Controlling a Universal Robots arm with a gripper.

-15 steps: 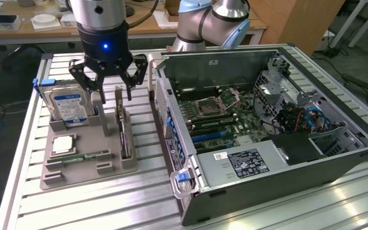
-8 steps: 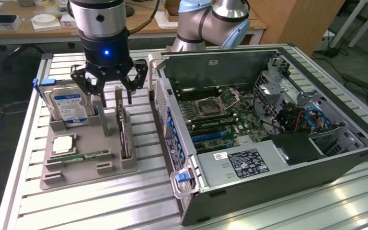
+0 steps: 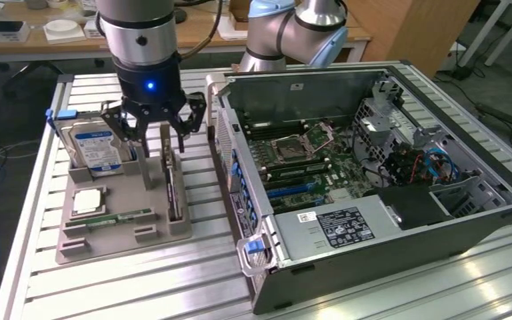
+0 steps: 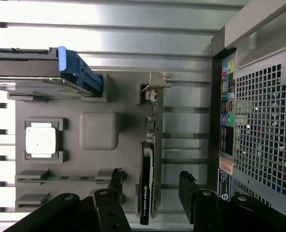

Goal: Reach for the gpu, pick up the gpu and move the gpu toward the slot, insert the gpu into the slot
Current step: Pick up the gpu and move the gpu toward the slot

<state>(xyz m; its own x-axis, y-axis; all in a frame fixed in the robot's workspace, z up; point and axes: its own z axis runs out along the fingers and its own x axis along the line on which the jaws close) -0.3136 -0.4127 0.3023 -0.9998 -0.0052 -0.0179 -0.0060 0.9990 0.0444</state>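
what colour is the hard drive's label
Blue and white label; exterior view shows it best.

Holder tray [image 3: 123, 193] sits on tabletop [image 3: 149, 287] at the exterior view's left, computer case [image 3: 469, 227] just beside it on the right. In tray: hard drive [image 3: 96, 150] upright far left, gpu [image 3: 174, 193] on edge along the case side, processor chip [image 3: 89, 201] and memory stick [image 3: 118, 217] nearer the camera. Pincer [image 3: 160, 143] hangs over gpu, one finger each side, not touching.

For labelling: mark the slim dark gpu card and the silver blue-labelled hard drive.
slim dark gpu card [image 4: 146, 188], wrist view, on its upward-facing edge.
silver blue-labelled hard drive [image 3: 94, 152], exterior view, on its label face.
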